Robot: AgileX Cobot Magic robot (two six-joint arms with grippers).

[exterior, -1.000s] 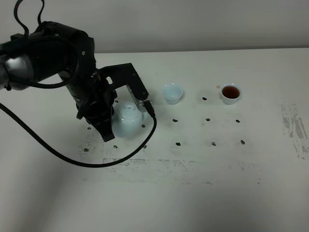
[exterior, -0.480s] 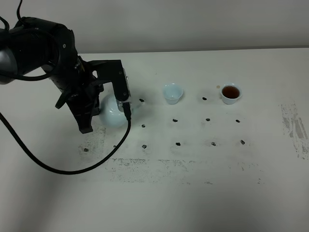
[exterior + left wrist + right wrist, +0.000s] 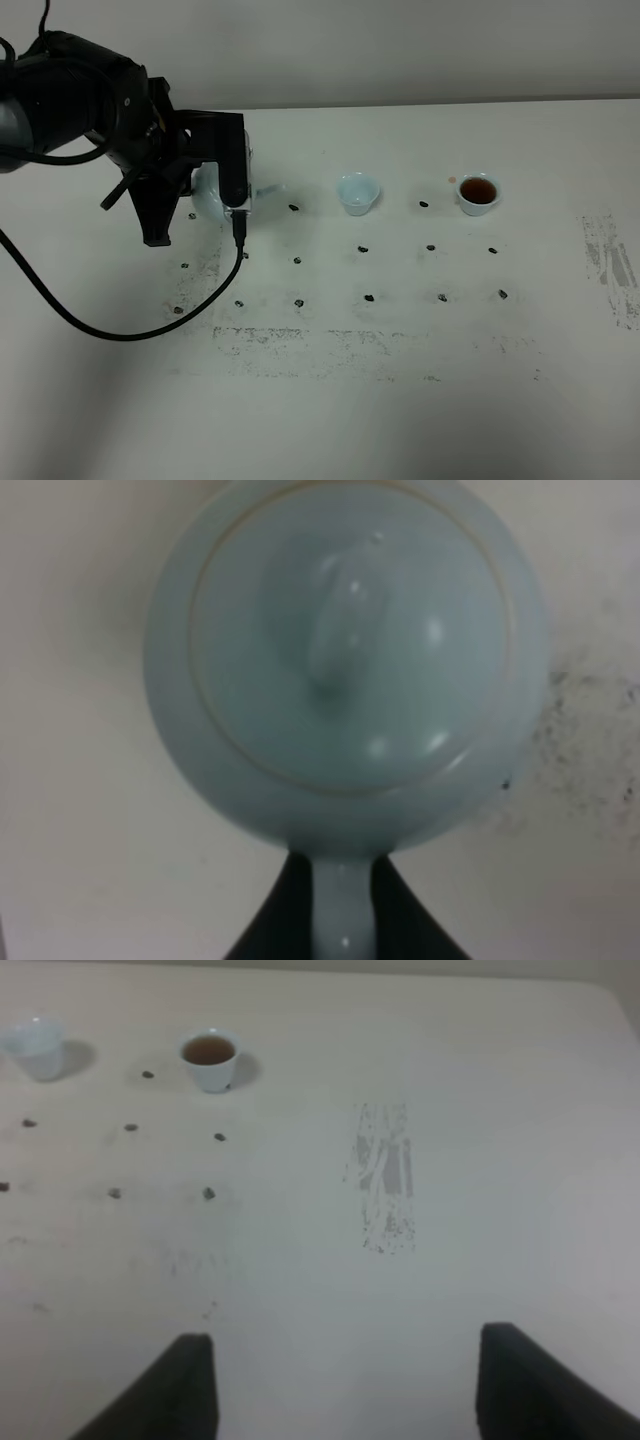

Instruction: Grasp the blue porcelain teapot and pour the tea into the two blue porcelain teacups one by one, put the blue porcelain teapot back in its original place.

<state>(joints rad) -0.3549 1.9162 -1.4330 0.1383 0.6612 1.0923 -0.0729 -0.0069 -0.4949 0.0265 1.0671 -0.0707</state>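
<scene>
The pale blue porcelain teapot (image 3: 345,660) fills the left wrist view from above, lid knob in the middle. My left gripper (image 3: 342,915) is shut on its loop handle, a black finger on each side. In the high view the teapot (image 3: 207,190) sits at the table's back left, mostly hidden by my left arm (image 3: 150,150), with its spout (image 3: 272,189) pointing right. One teacup (image 3: 358,192) has a pale inside. The other teacup (image 3: 478,193) holds dark tea. My right gripper (image 3: 345,1400) is open over bare table and is out of the high view.
The white table (image 3: 400,350) carries rows of small dark marks and a scuffed patch (image 3: 610,265) at the right. A black cable (image 3: 120,325) loops from my left arm across the table's left side. The wall runs behind the far edge.
My left arm has carried the teapot leftward and toward the back of the table, away from the cups. The cups have not moved.
</scene>
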